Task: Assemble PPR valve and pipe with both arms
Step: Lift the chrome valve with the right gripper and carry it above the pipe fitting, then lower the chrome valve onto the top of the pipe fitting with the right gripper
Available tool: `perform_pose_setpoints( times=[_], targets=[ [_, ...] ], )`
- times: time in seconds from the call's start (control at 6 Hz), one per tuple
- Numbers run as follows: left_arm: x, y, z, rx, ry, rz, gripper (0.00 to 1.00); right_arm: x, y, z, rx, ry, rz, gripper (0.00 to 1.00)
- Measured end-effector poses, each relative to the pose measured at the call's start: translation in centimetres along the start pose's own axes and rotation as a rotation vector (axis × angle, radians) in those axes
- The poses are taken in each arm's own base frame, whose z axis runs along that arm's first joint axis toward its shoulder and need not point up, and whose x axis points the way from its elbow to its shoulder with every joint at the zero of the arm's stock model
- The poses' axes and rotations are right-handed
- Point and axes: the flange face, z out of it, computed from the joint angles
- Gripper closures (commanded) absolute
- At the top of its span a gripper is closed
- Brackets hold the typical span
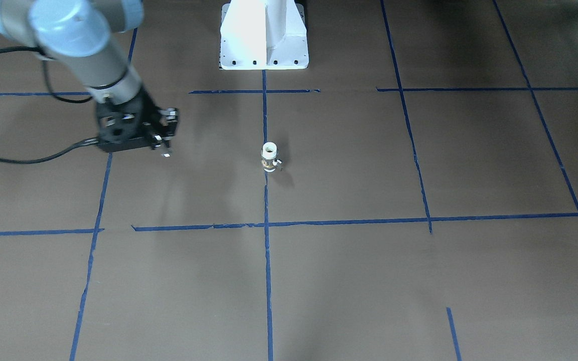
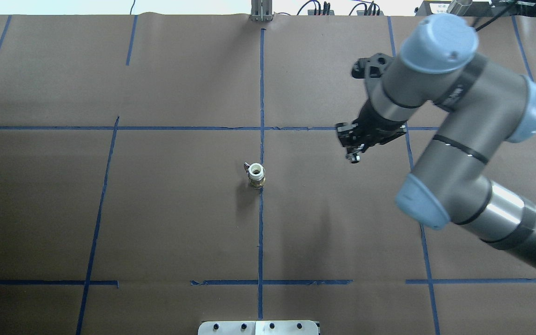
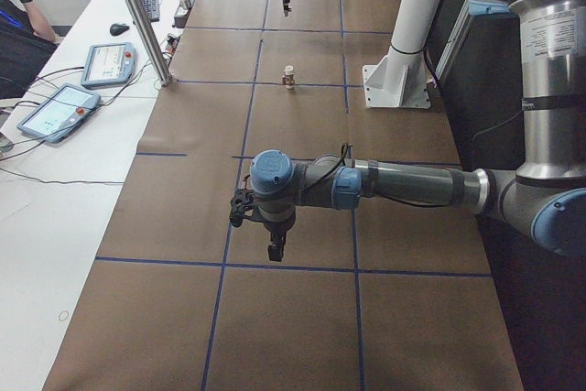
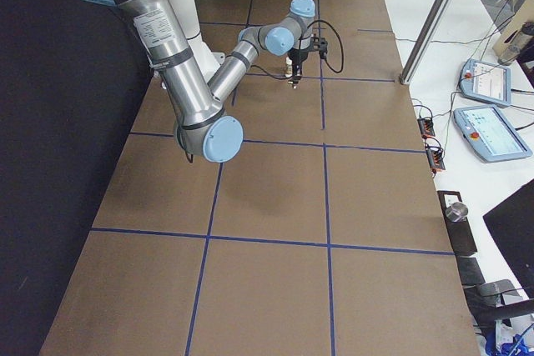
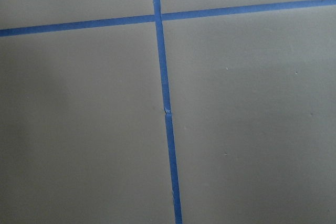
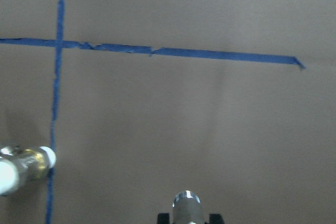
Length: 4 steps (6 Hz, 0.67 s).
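The PPR valve [image 1: 270, 158] stands upright on the centre tape line, white end up, with its side stub showing. It also shows in the overhead view [image 2: 255, 174], the exterior left view [image 3: 289, 77] and at the lower left of the right wrist view [image 6: 21, 169]. My right gripper [image 1: 162, 146] hangs above the table, well off to the valve's side, and is shut on the small chrome pipe [image 2: 354, 158], whose end pokes out between the fingers [image 6: 187, 207]. My left gripper [image 3: 275, 250] shows only in the exterior left view, far from the valve; I cannot tell whether it is open or shut.
Brown table paper with a blue tape grid [image 2: 261, 232]. The white robot base [image 1: 264, 35] stands at the table's robot side. A metal post [image 3: 142, 20], tablets and cables lie on the operators' side bench. The left wrist view shows only paper and tape [image 5: 165, 111].
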Motion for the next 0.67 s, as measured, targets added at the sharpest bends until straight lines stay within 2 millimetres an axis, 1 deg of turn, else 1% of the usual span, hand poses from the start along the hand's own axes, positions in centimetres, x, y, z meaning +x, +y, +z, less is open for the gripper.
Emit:
perform_pose_setpoints(
  times=[0.17,0.33,0.5,0.67],
  targets=[
    [0.0,0.0,0.0,0.001,0.0,0.0,0.0,-5.1,0.8,-0.6,-0.006,-0.005,0.039,1.0],
    [0.1,0.0,-0.1,0.002,0.002,0.0,0.0,-9.9,1.4,-0.5,-0.005,-0.004,0.059,1.0],
    [0.1,-0.1,-0.1,0.003,0.003,0.0,0.0,-14.6,1.1,0.0,0.003,0.008,0.067,1.0],
    [0.2,-0.1,-0.1,0.003,0.003,0.0,0.0,-17.9,0.5,0.5,0.006,0.023,0.076,1.0]
  ],
)
